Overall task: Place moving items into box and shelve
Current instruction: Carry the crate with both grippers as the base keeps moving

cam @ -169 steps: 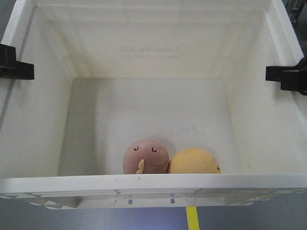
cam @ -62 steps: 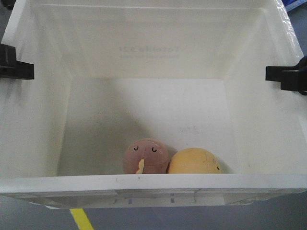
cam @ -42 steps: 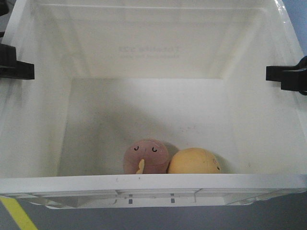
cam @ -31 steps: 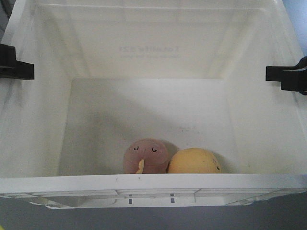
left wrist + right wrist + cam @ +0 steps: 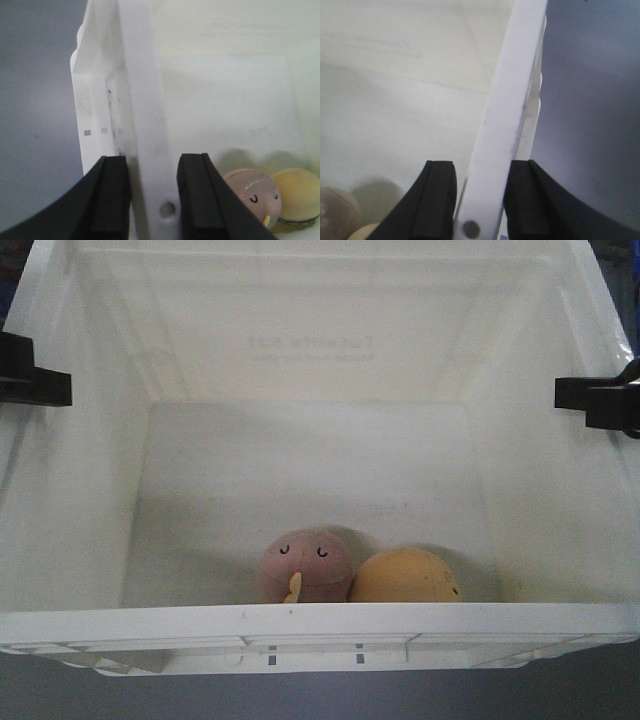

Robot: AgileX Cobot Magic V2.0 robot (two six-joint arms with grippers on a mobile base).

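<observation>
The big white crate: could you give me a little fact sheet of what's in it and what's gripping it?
Container: large white rectangular plastic crate, open top
Contents: dusty pink round plush ball with a closed-eye face; yellow-orange round plush ball
Arrangement: side by side, touching, against the near wall, with the pink one on the left
Left gripper: black jaws clamped on the crate's left rim
Right gripper: black jaws clamped on the right rim
</observation>
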